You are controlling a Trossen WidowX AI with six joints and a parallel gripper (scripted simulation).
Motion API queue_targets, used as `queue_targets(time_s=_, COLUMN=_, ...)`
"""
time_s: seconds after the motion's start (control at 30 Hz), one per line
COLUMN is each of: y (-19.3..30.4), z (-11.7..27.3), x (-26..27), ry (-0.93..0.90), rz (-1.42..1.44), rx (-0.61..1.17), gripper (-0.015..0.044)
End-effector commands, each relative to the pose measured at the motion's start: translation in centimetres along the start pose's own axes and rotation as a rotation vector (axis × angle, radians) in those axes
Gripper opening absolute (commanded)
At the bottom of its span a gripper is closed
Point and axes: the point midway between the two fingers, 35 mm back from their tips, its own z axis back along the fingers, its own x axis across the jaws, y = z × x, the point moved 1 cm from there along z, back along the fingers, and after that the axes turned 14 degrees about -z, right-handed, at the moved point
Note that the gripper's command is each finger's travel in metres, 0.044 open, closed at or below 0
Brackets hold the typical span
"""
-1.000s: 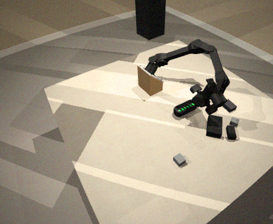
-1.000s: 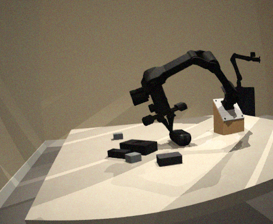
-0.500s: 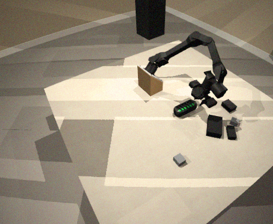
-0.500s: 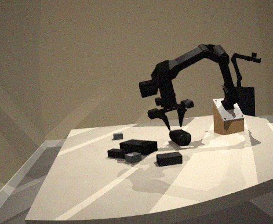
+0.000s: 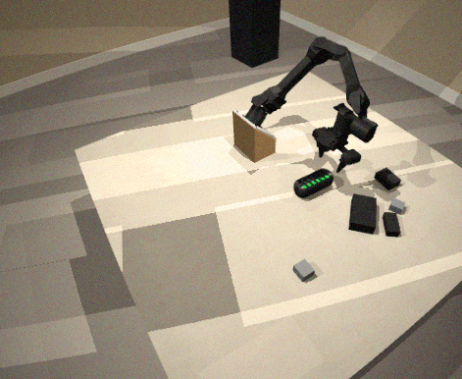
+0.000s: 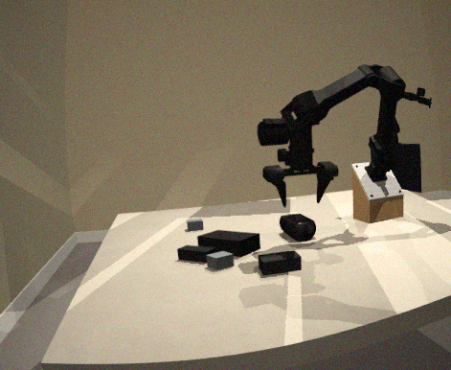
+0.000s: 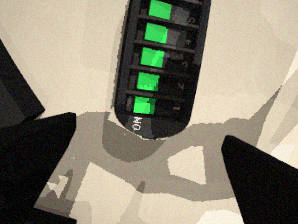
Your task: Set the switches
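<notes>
The dark grey controller unit [image 5: 316, 186] [image 6: 297, 227] [image 7: 165, 128] sits on its base on the bench. Its green switch ends show in the top view and in the wrist view, where the numbers 1 to 5 and the word ON can be read. Switch 6 is outside the wrist view. The tilt of each rocker is too unclear to tell. The label underneath is hidden. My gripper [image 5: 330, 163] [image 6: 302, 204] [image 7: 150, 132] is open and empty, fingers wide apart. It hangs above the bench near the unit's switch 1 end, touching nothing.
A large black box [image 5: 363, 214] [image 6: 229, 242], a narrow black block [image 5: 391, 224] and another black block [image 5: 387, 179] [image 6: 280, 263] lie near the unit. One grey block [image 5: 397, 206] [image 6: 219, 260] lies beside them, another [image 5: 304, 270] [image 6: 194, 224] farther off. The arm stands on a wooden base [image 5: 254, 143] [image 6: 386, 209].
</notes>
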Motion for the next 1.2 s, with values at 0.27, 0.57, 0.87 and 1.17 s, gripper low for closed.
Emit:
queue_targets(time_s=0.27, y=0.1, z=-1.8, x=-0.2, ry=-0.002, rz=-0.004, rx=-0.006, gripper=0.044)
queue_targets(time_s=0.57, y=0.4, z=-3.2, x=-0.2, ry=-0.002, rz=-0.001, rx=-0.006, gripper=0.044)
queue_targets(time_s=0.87, y=0.6, z=-4.6, x=-0.3, ry=-0.002, rz=-0.001, rx=-0.005, gripper=0.044)
queue_targets(time_s=1.17, y=0.8, z=-5.9, x=-0.5, ry=-0.001, rz=-0.005, rx=-0.003, gripper=0.044)
